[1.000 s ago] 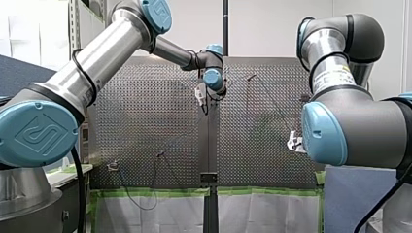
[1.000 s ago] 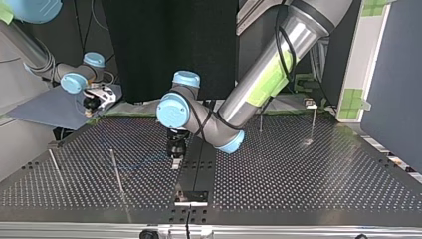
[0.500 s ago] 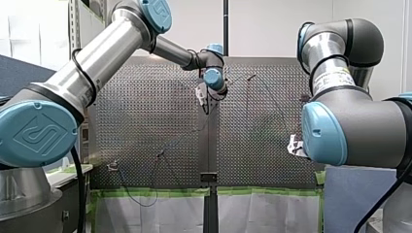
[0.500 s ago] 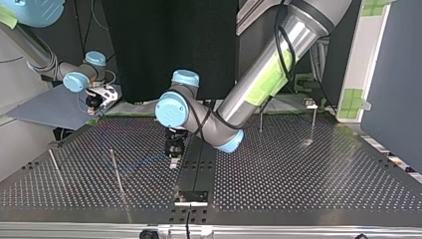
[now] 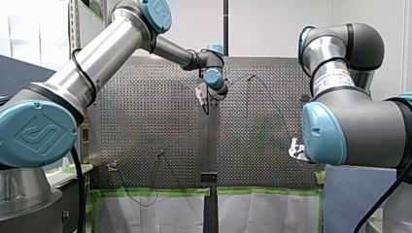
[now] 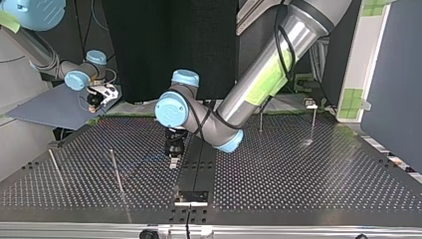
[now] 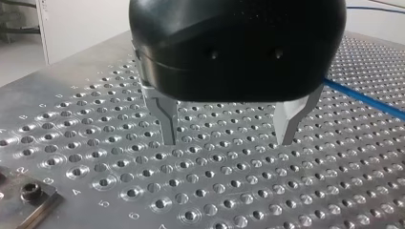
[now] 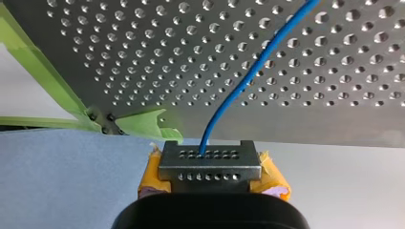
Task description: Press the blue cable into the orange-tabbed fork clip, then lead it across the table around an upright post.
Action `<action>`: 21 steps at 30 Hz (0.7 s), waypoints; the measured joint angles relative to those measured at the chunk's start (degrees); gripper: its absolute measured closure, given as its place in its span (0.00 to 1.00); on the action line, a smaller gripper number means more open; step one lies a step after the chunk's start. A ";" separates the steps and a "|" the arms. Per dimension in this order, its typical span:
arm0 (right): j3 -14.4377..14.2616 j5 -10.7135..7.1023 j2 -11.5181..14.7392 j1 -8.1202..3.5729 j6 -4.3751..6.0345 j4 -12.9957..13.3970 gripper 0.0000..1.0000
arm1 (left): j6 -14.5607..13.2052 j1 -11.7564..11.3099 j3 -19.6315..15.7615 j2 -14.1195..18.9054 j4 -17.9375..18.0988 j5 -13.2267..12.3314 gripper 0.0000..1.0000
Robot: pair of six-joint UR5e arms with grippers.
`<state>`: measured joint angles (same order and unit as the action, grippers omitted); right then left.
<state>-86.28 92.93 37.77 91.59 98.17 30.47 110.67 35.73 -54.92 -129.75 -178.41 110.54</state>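
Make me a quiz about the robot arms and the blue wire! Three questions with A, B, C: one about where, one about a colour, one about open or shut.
1. Where is the blue cable held?
A. in a person's hand
B. in my right gripper
C. in a bowl

2. What colour are the pads on my right gripper?
A. yellow
B. green
C. blue

3. How is my left gripper?
A. shut on the cable
B. shut on a screw
C. open, with nothing in it

Answers:
1 B: in the right wrist view the cable runs out of the shut gripper and on over the table.
2 A: yellow pads show on both sides of the metal plate.
3 C: in the left wrist view its fingers stand apart over bare table holes, with the cable off to one side.
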 joint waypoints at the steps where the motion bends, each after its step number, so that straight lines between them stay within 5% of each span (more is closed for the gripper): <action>1: 0.00 -0.18 -0.06 -0.02 0.12 0.08 1.00 | 0.03 0.01 0.00 0.00 -0.02 -0.01 0.00; 7: 0.00 -0.84 -0.16 -0.04 0.31 0.20 1.00 | 0.72 0.17 0.09 0.01 -1.02 -1.13 0.00; 21: 0.00 -2.02 -0.21 -0.05 1.01 0.29 1.00 | 5.18 0.93 0.99 3.01 -8.76 -9.35 0.00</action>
<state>-86.28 90.91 37.56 91.54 99.18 30.77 115.85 36.65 -53.93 -126.74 -187.17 101.20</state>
